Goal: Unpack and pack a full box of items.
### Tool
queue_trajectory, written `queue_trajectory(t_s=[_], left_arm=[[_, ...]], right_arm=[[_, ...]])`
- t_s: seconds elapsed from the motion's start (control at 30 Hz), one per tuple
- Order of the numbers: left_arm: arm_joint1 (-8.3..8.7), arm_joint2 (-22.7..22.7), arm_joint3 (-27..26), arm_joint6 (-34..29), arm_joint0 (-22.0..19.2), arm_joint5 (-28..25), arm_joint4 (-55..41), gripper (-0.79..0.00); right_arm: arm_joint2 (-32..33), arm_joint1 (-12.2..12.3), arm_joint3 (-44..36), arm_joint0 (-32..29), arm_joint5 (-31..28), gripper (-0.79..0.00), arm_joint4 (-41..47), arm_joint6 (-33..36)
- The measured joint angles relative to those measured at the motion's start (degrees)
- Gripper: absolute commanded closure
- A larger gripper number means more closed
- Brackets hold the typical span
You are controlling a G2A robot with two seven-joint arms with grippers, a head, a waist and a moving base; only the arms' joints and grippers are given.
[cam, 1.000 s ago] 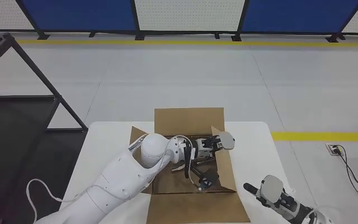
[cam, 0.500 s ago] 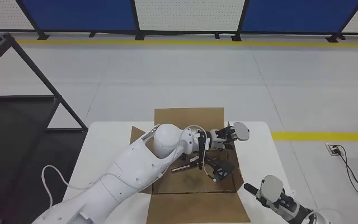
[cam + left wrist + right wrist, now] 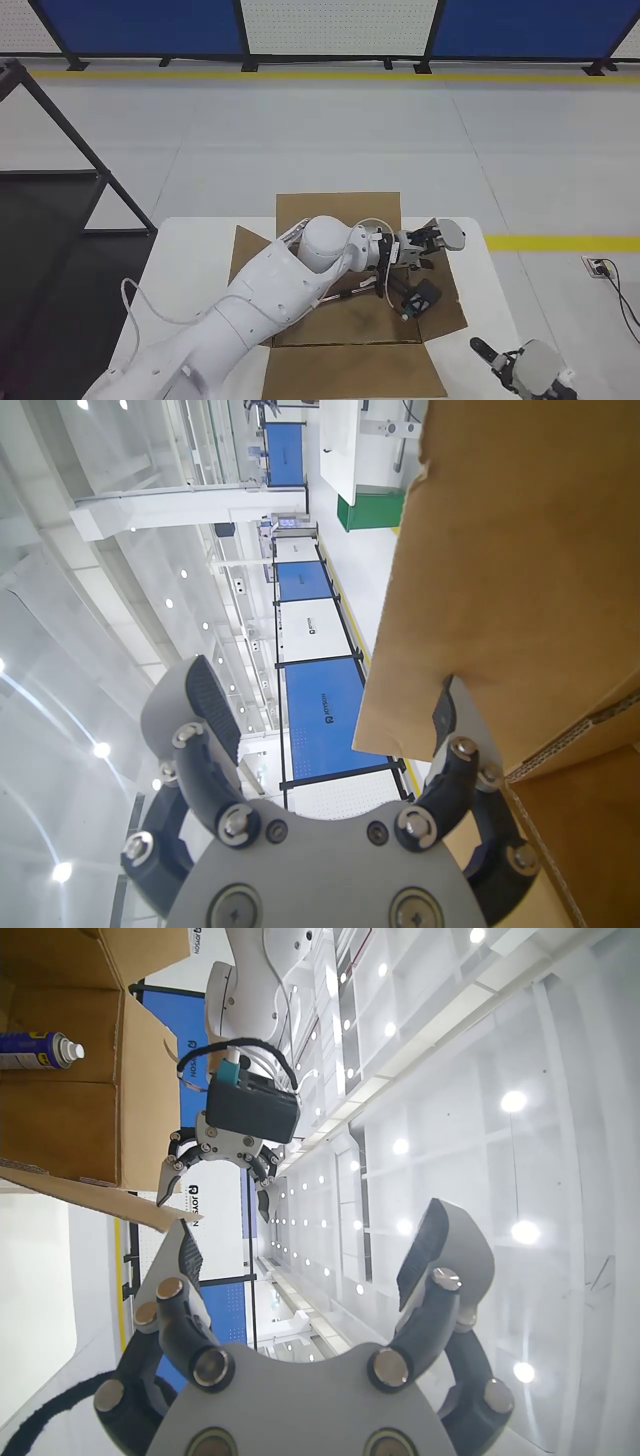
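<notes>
An open cardboard box (image 3: 338,212) stands on the white table (image 3: 190,270). My left arm lies across it, with my left gripper (image 3: 440,238) open at the box's right flap (image 3: 447,310). In the left wrist view the gripper (image 3: 330,710) straddles the flap's edge (image 3: 500,575), which passes behind one finger (image 3: 444,715). My right gripper (image 3: 522,366) sits open and holding nothing at the table's near right corner. The right wrist view shows my right gripper (image 3: 305,1248), the left gripper (image 3: 212,1208) beyond it, and a blue spray can (image 3: 35,1050) inside the box.
The box's front flap (image 3: 350,370) lies flat toward the table's near edge and the left flap (image 3: 245,250) splays out. A black frame (image 3: 60,150) stands on the floor to the left. Bare tabletop lies to the left and right of the box.
My left arm has swung to the right across the box and the right flap has folded outward. My right gripper has drawn back toward the table's near right corner.
</notes>
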Motion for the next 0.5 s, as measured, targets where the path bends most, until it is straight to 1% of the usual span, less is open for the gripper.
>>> queue_trajectory(t_s=[0.2,0.4,0.5], left_arm=[[-3.67,0.9,6.7,1.6,-0.5,1.4,-2.2,-0.785],[-6.92,1.6,12.8,3.2,-0.9,1.9,-3.4,-0.785],[-8.26,1.8,15.3,3.9,-1.2,2.7,-3.8,-0.785]], right_arm=[[-1.3,0.2,-0.9,2.4,-5.2,-0.785,-3.3,2.3],[-3.0,0.4,-2.1,4.4,-7.8,-0.785,-6.8,5.1],[-3.8,0.5,-1.8,6.0,-12.1,-0.785,-9.7,6.9]])
